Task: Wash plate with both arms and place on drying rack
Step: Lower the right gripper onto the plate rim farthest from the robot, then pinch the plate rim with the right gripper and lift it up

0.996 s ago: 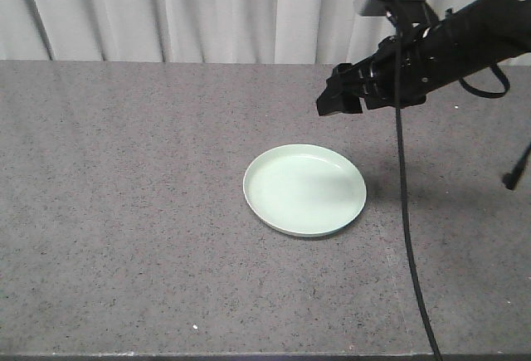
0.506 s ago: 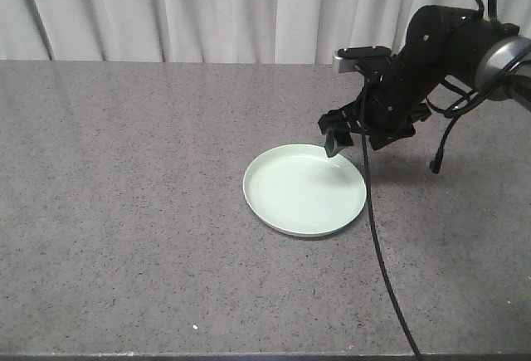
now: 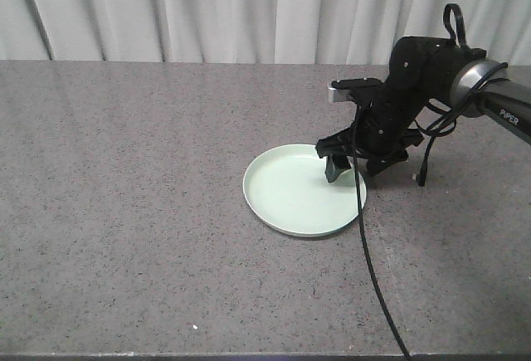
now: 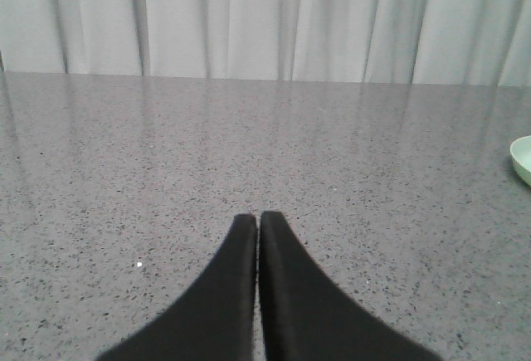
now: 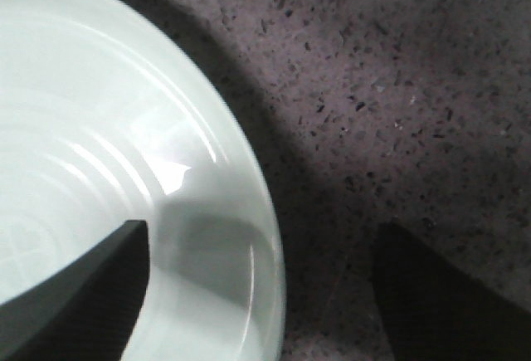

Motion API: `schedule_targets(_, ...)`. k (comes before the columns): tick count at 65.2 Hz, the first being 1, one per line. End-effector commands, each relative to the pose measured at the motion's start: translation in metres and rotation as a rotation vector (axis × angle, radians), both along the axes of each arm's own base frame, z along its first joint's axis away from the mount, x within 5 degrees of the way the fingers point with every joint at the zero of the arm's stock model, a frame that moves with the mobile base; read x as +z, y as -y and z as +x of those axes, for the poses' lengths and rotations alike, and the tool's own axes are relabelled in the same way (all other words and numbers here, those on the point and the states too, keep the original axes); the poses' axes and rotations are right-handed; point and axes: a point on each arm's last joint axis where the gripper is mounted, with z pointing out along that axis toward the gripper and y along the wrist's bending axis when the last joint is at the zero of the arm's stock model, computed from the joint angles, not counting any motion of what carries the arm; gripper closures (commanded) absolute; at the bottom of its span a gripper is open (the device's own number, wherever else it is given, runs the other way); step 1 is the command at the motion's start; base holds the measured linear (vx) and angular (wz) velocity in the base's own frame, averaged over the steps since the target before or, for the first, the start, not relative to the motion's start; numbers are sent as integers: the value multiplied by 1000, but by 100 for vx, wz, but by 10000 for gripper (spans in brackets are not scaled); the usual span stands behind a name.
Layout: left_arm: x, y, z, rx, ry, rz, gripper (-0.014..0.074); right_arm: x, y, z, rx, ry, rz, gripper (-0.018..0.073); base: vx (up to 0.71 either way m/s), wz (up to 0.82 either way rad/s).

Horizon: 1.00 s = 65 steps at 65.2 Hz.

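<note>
You are looking down past the right end effector (image 5: 264, 241), whose jaws are standing wide apart, straddling the rim of the pale green plate (image 5: 99, 129). One dark finger (image 5: 79, 295) is hanging over the plate's glossy, ringed inside. The other is hanging over the speckled grey worktop (image 5: 398, 62), where a dark shadow is lying along the rim.

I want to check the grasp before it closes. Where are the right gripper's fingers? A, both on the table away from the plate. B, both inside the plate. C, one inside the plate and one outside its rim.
C: the right gripper is open, one finger over the plate and the other over the table, the rim between them.
</note>
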Motion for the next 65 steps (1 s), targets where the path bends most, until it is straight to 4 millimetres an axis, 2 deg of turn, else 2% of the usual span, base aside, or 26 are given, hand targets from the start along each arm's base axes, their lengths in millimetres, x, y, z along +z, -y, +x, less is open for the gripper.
schedule_targets(1,-1,0,0,-5,59,-12,603,36,2,-2,-8,92,19,100,0,0)
schedule_targets(9,-1,0,0,-5,59,-12,603,36,3,-4,-4,73,15,234,0,0)
schedule_targets(25,-1,0,0,-5,59,-12,603,34,4,-7,5,36,2,569,0,0)
schedule_targets(35,-1,0,0,-5,59,-12,603,34,4,-8,5,30,0,570,0,0)
schedule_targets(42,-1,0,0,-5,59,-12,603,43,5,-9,11,55,3,571,0,0)
schedule_targets(50,-1,0,0,-5,59,-12,603,71,6,-12,9,128,28,568,0,0)
schedule_targets(56,-1,0,0,-5,59,-12,603,103,9,-19,11,203,85,567,0,0)
schedule_targets(65,-1,0,0,-5,59,-12,603,156,25,-41,35,307,212,566,0,0)
